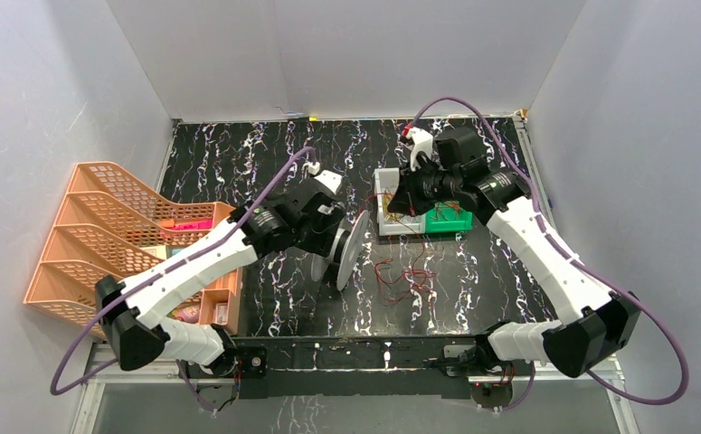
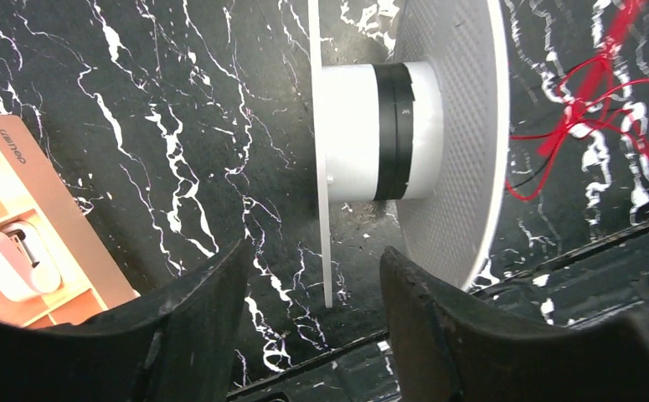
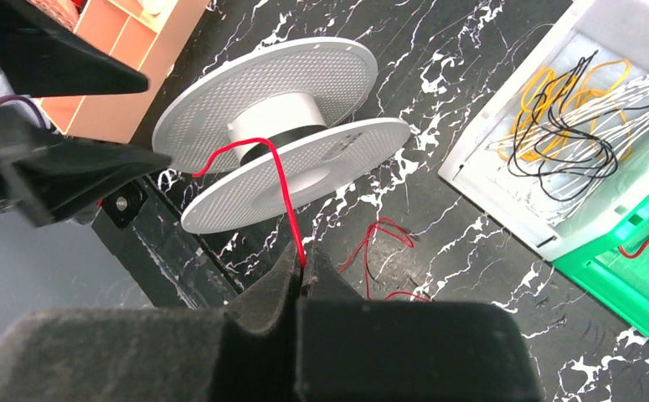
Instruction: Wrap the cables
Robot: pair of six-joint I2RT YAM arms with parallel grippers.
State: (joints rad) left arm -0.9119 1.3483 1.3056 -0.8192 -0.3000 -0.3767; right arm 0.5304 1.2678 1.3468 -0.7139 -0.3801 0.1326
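Observation:
A white spool stands on edge at the table's middle; it also shows in the left wrist view and the right wrist view. My left gripper is open, its fingers straddling the spool's thin flange without touching it. My right gripper is shut on one thin red cable that curves slackly to a loose end by the spool. The loose red cables lie tangled on the table beside the spool, seen in the left wrist view and below the right gripper.
A white tray with yellow, black and white wires and a green box sit at the back right, under my right arm. An orange file rack stands at the left. A black rail runs along the table's near edge.

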